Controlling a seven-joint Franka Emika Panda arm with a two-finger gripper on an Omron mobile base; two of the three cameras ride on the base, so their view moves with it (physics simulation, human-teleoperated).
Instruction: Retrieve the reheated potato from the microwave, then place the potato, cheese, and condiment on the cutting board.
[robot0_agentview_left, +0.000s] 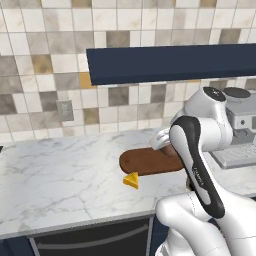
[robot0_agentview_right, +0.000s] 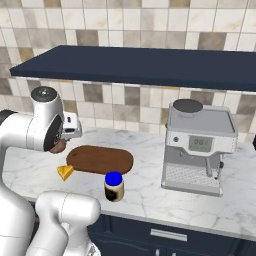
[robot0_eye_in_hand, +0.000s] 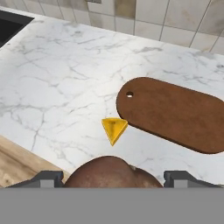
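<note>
My gripper (robot0_eye_in_hand: 113, 178) is shut on the potato (robot0_eye_in_hand: 109, 171), a reddish-brown lump that sits between the two dark fingertips (robot0_eye_in_hand: 48, 178). It hangs above the counter, near the left end of the cutting board (robot0_eye_in_hand: 175, 113), a dark oval wooden board with a hole. The right base view shows the potato (robot0_agentview_right: 59, 146) under the hand, just left of the cutting board (robot0_agentview_right: 100, 160). The cheese (robot0_eye_in_hand: 114, 129), a yellow wedge, lies on the marble at the board's near left edge. The condiment (robot0_agentview_right: 114, 186), a cream-coloured jar with a blue lid, stands in front of the board. The microwave is out of view.
A steel coffee machine (robot0_agentview_right: 200, 145) stands on the counter to the right of the board. A dark blue shelf (robot0_agentview_left: 170, 62) runs along the tiled wall above the counter. Bare marble (robot0_agentview_left: 60, 170) stretches to the left. A dark recess (robot0_eye_in_hand: 8, 26) lies at the far left.
</note>
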